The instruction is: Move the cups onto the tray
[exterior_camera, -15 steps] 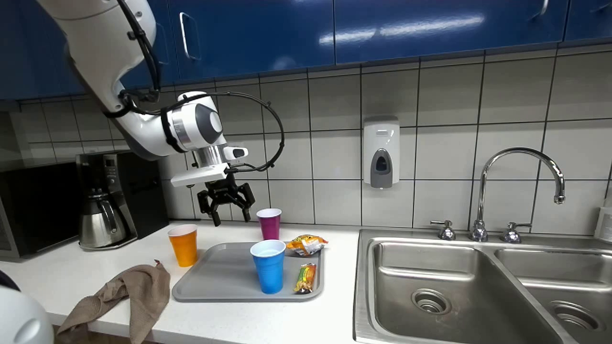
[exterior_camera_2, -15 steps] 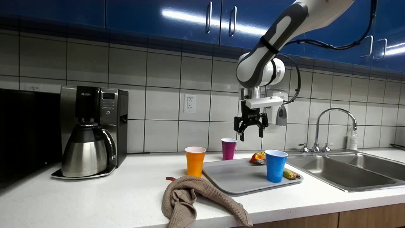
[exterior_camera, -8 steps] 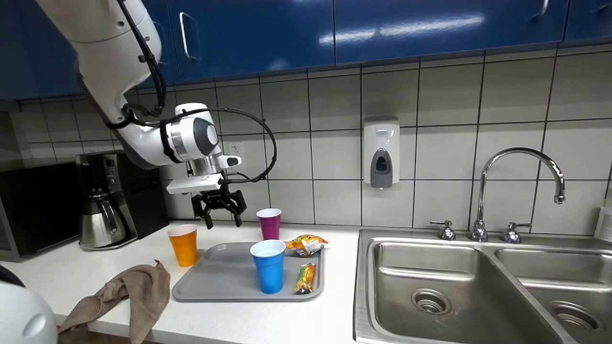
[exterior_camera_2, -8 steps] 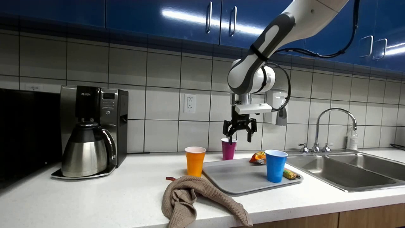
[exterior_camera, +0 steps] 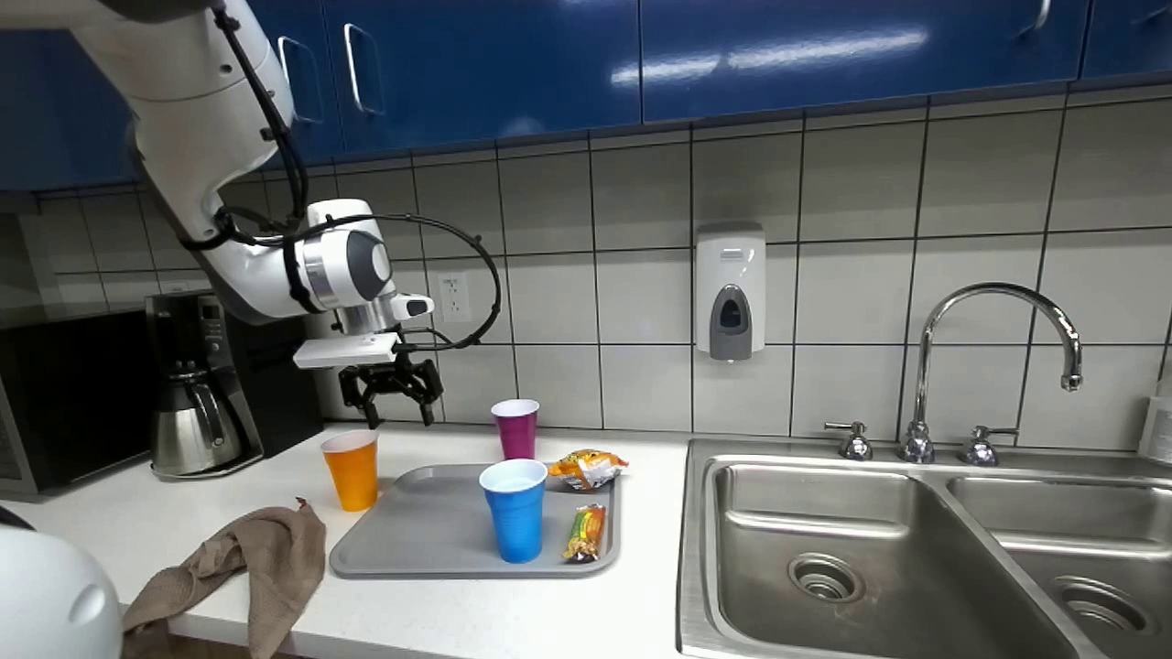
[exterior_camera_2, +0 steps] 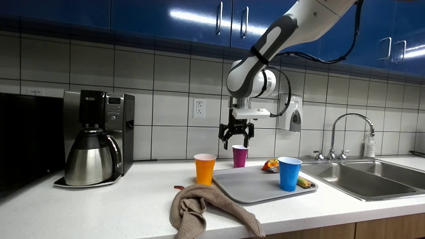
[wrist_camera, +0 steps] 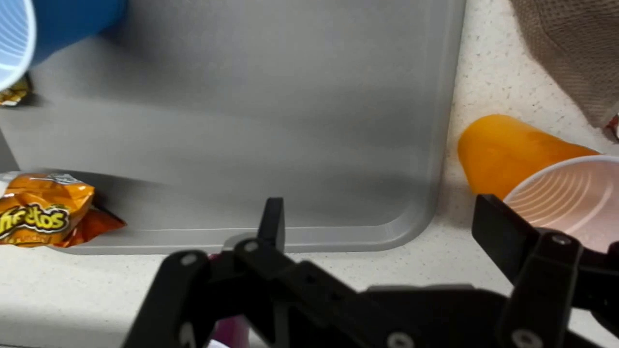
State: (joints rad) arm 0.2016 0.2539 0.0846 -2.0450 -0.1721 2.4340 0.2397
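The blue cup [exterior_camera: 515,517] stands upright on the grey tray [exterior_camera: 417,535], towards its front right in an exterior view. The orange cup [exterior_camera: 352,476] stands upright on the counter beside the tray's left edge. The purple cup [exterior_camera: 515,437] stands on the counter behind the tray. My gripper [exterior_camera: 400,419] is open and empty, held above cup height behind the tray and between the orange and purple cups [exterior_camera_2: 239,158]. In the wrist view, the orange cup [wrist_camera: 508,154] is by the right finger, partly covered by it. The purple cup [wrist_camera: 231,332] is mostly hidden behind the gripper.
A Cheetos bag [exterior_camera: 588,469] and a snack bar [exterior_camera: 584,533] lie on the tray's right side. A brown cloth [exterior_camera: 247,567] lies near the orange cup. A coffee maker [exterior_camera_2: 99,132] stands to the left, a steel sink [exterior_camera: 824,567] to the right.
My gripper has moved left in both exterior views, away from the purple cup's side towards the orange cup, and is slightly lower at first. It stays open. The cups and tray have not moved.
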